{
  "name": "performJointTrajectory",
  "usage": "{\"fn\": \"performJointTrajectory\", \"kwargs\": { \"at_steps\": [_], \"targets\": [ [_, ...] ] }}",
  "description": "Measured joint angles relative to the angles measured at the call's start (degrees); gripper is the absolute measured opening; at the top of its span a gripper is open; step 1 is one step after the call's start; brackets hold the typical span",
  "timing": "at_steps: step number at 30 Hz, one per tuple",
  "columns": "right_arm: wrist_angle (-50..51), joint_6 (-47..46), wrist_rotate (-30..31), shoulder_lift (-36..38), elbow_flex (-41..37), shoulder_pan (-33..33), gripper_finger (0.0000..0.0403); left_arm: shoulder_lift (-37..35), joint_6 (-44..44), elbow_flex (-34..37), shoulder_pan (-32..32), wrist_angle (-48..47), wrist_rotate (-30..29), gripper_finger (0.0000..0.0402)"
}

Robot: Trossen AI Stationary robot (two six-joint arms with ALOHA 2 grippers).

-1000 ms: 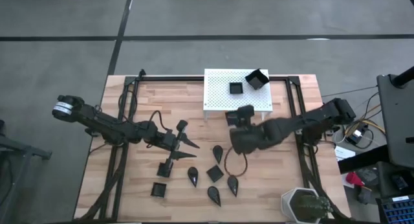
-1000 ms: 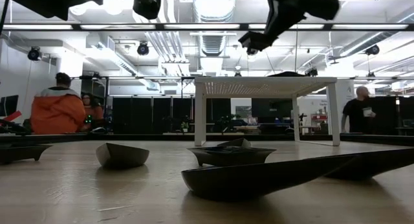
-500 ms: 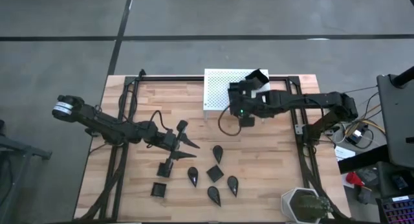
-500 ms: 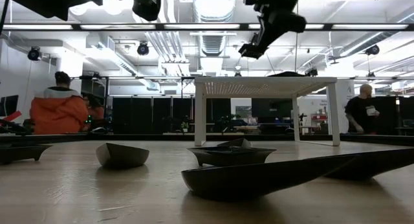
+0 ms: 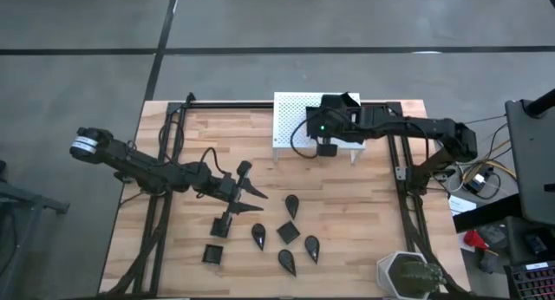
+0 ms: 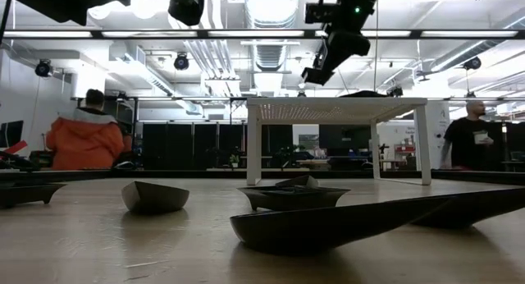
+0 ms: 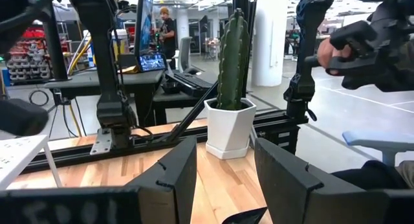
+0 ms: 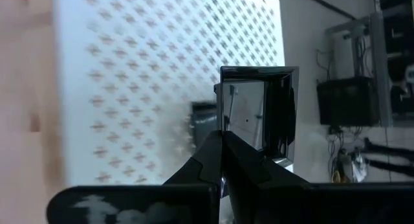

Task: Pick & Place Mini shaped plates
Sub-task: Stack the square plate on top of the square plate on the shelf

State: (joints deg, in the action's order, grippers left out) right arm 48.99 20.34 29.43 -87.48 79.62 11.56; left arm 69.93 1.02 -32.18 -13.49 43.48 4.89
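The table [image 5: 364, 205] is pale wooden planking with a dark metal frame along its sides. At its far edge stands a white stand [image 5: 290, 118] of perforated sheet metal, flat-topped on thin legs. The mini shaped plates are small, glossy and black. A group lies on the wood near the front middle: four teardrop plates [image 5: 292, 205], each tapering to a point, and one square plate [image 5: 288, 233] with a raised rim among them. Another square plate [image 5: 212, 253] lies apart toward the left front.

The right gripper [image 8: 223, 143] is over the stand's top, its two dark fingers shut with nothing between them, near a glossy-walled square plate [image 8: 259, 111] (the plate rests on the perforated surface, tilted on edge). Whether another plate lies on the stand beneath the arm cannot be told from above.

The left gripper [image 5: 247, 192] is over the wood left of centre, its fingers [image 7: 284, 179] spread apart with nothing seen between them; a dark piece [image 5: 227, 220] lies on the wood just beneath it.

At the table's front right corner a white hexagonal pot [image 7: 228, 128] holds a ribbed green cactus [image 7: 231, 59]. No writing can be read on any of these things.
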Motion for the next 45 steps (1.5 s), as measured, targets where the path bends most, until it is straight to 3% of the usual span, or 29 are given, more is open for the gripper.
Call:
{"fn": "performJointTrajectory", "kwargs": {
  "at_steps": [39, 45],
  "targets": [
    [-3.21, 0.68, 0.54, -3.23, -3.91, 4.60, 0.0009, 0.00, 0.02, -0.04, 0.02, 0.28, 0.02, 0.0152],
    [-3.27, 1.19, 0.73, -3.23, -3.91, 4.58, 0.0038, 0.00, 0.02, -0.04, 0.01, 0.27, 0.01, 0.0152]
  ]
}}
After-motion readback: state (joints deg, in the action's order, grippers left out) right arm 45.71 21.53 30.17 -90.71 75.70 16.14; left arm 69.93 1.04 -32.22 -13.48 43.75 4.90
